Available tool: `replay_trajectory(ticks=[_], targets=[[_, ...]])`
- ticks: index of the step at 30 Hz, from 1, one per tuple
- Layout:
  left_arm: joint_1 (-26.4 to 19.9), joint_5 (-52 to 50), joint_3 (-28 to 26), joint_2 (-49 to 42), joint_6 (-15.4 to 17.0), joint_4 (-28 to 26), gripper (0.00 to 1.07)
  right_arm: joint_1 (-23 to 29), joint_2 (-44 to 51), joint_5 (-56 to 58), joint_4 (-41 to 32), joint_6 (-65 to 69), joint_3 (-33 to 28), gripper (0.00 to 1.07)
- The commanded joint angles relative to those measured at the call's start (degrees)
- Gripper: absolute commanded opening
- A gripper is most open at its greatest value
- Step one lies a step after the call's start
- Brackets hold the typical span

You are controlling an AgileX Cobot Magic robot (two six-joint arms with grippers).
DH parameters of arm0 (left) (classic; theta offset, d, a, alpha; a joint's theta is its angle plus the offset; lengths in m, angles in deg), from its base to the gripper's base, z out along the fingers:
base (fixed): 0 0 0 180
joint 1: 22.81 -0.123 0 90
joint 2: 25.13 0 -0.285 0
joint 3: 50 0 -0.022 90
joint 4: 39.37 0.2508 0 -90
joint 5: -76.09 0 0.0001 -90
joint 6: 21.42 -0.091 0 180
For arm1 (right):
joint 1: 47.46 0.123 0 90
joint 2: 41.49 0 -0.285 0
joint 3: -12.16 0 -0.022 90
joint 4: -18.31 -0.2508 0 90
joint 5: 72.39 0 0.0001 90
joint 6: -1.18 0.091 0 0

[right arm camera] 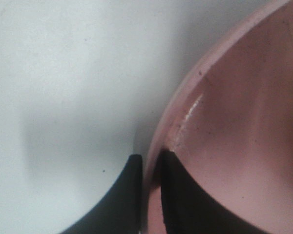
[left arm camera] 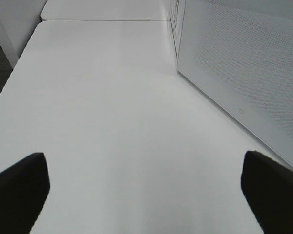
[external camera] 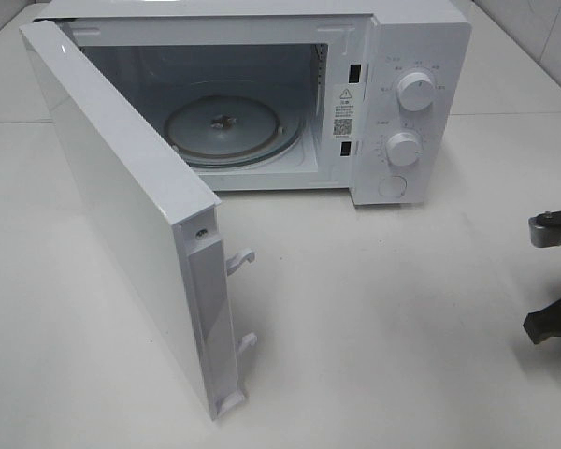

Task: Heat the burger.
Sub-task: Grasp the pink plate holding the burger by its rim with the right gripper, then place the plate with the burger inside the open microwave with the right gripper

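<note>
The burger shows in no view. In the right wrist view my right gripper (right arm camera: 149, 195) is shut on the rim of a round pink plate (right arm camera: 234, 122), one finger (right arm camera: 129, 195) outside the rim and the other inside. What lies on the plate is out of frame. In the high view only parts of the right arm (external camera: 553, 229) show at the right edge. My left gripper (left arm camera: 146, 195) is open and empty above the bare white table (left arm camera: 102, 122), beside the microwave door (left arm camera: 244, 73).
A white microwave (external camera: 411, 56) stands at the back with an empty glass turntable (external camera: 229, 126) inside. Its door (external camera: 122, 206) stands swung wide open, reaching toward the table's front left. Two knobs (external camera: 416, 91) are on its right panel.
</note>
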Motion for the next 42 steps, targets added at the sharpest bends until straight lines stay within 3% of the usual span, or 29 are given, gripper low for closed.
replay_trajectory(ticks=[1,8,36,42], targets=[[-0.1,-0.6,0.1,-0.8,0.1,-0.5,1.00,-0.3,-0.3,1.4,-0.5,-0.4,-0.3,0.00],[-0.1,-0.6,0.1,-0.8,0.1,-0.5,1.00,0.2,-0.3,3.6,0.5,1.9,1.0,0.00],[-0.1,-0.6,0.1,-0.8,0.1,-0.5,1.00,11.1,5.8,11.6,20.1,22.0,1.3,0.00],[-0.1,-0.6,0.1,-0.8,0.1,-0.5,1.00,13.8,6.4,14.3,21.6,24.9,1.3,0.00]])
